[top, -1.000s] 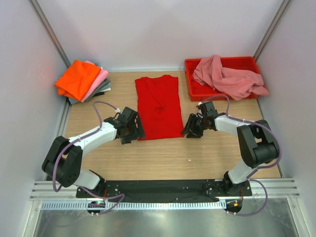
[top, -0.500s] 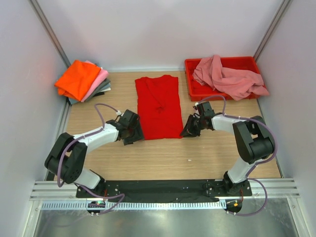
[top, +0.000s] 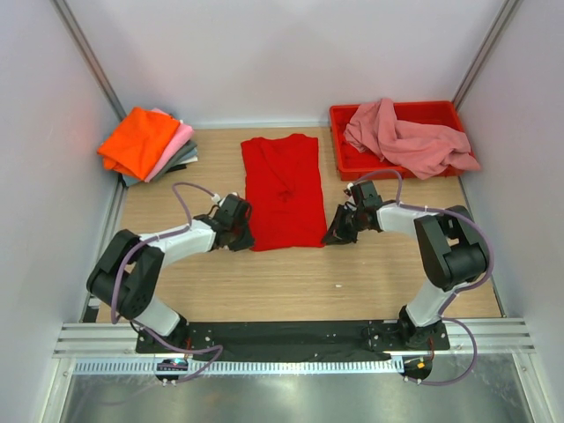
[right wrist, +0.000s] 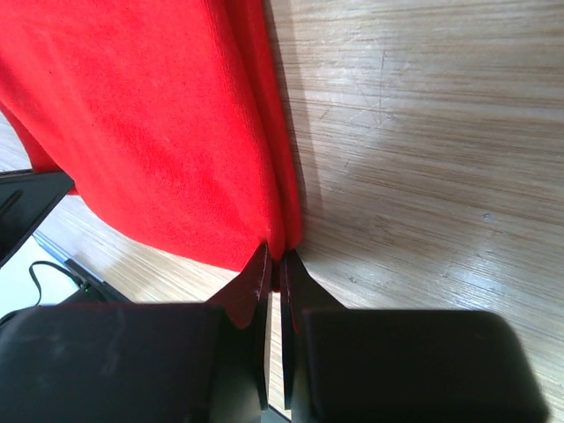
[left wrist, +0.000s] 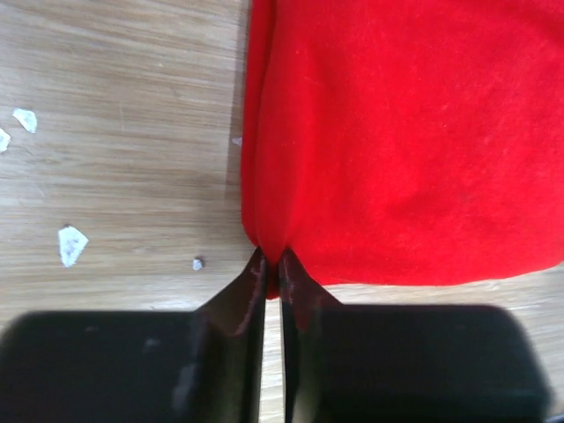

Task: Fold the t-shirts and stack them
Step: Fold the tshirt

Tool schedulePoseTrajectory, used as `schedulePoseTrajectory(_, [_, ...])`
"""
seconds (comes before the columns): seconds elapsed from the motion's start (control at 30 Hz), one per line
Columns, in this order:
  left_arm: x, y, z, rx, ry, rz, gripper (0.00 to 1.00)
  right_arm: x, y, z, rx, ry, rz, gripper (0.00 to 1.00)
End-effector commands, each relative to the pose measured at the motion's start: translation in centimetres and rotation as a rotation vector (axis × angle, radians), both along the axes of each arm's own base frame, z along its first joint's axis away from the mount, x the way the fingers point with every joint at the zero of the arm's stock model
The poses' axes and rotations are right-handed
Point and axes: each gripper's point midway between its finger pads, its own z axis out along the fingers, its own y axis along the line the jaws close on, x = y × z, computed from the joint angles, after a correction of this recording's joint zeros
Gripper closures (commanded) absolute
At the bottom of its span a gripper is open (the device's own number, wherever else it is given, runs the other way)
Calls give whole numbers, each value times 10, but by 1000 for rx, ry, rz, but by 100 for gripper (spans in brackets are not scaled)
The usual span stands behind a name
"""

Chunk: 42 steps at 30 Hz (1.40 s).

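Note:
A bright red t-shirt (top: 283, 189) lies lengthwise on the wooden table, folded into a narrow strip with its neck at the far end. My left gripper (top: 245, 238) is shut on the shirt's near left corner (left wrist: 264, 238). At the near right corner (right wrist: 280, 233), my right gripper (top: 330, 234) is shut on the cloth too. A dusty pink t-shirt (top: 405, 137) lies crumpled in the red tray (top: 345, 159) at the back right. Folded orange (top: 137, 141), light pink (top: 174, 145) and grey (top: 183, 160) t-shirts form a stack at the back left.
White walls close in the table on three sides. A metal rail (top: 282, 339) runs along the near edge by the arm bases. Small white specks (left wrist: 70, 242) dot the wood left of the red shirt.
Both grippers moved inward to the red shirt's near corners and closed on the cloth. The shirt itself has not shifted.

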Motion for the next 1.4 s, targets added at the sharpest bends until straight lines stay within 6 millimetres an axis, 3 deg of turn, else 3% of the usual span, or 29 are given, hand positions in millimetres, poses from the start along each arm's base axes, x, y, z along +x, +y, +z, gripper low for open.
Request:
schedulePoseTrajectory(0.0, [0,-6,0,-19,-25,-29,100,-7,-10,-17,-80,22,17,99])
schedulePoseTrajectory(0.13, [-8,-14,16,-54,-57,-63,100,-17,-12,-12,-67,15,17,99])
schedulePoseTrajectory(0.3, [-40,-20,39,-50,-48,-86,100,-42,-17,6,-50,-1,10,98])
schedulePoseTrajectory(0.33, [-49,-16,38,-31,-29,-90,100,-49,-18,16,-33,-25,13,98])
schedulePoseTrajectory(0.37, [-58,-21,49,-52,-45,-101,100,-55,-16,23,-11,-32,10,98])
schedulePoseTrajectory(0.43, [-74,-14,55,-31,-22,-93,100,-78,-18,26,-18,-13,21,99])
schedulePoseTrajectory(0.47, [-84,-16,60,-36,-21,-106,100,-83,-16,45,10,-69,19,98])
schedulePoseTrajectory(0.53, [-100,-9,77,-78,-12,-65,100,-102,-19,50,4,-54,13,98])
schedulePoseTrajectory(0.57, [-105,-9,83,-97,-14,-62,100,-110,-16,64,30,-100,30,98])
schedulePoseTrajectory(0.7, [-117,2,113,-158,-54,-35,100,-131,-20,86,59,-119,-10,98])
schedulePoseTrajectory(0.8, [-115,13,133,-122,-91,-26,100,-130,-19,107,85,-144,-39,99])
schedulePoseTrajectory(0.83, [-114,14,137,-107,-95,-32,99,-123,-17,123,93,-178,-38,98])
schedulePoseTrajectory(0.9, [-112,17,141,-61,-84,-45,99,-116,-21,134,60,-203,-48,99])
schedulePoseTrajectory(0.93, [-104,17,156,-54,-120,-33,99,-107,-20,145,44,-234,-41,99])
schedulePoseTrajectory(1.13, [-72,19,186,5,-171,-38,96,-72,-22,163,-62,-296,-37,98])
schedulePoseTrajectory(1.27, [-45,24,193,-6,-181,-18,96,-46,-16,165,-92,-308,-36,99])
schedulePoseTrajectory(1.37, [-25,25,195,0,-177,-24,96,-24,-13,177,-101,-343,-44,99])
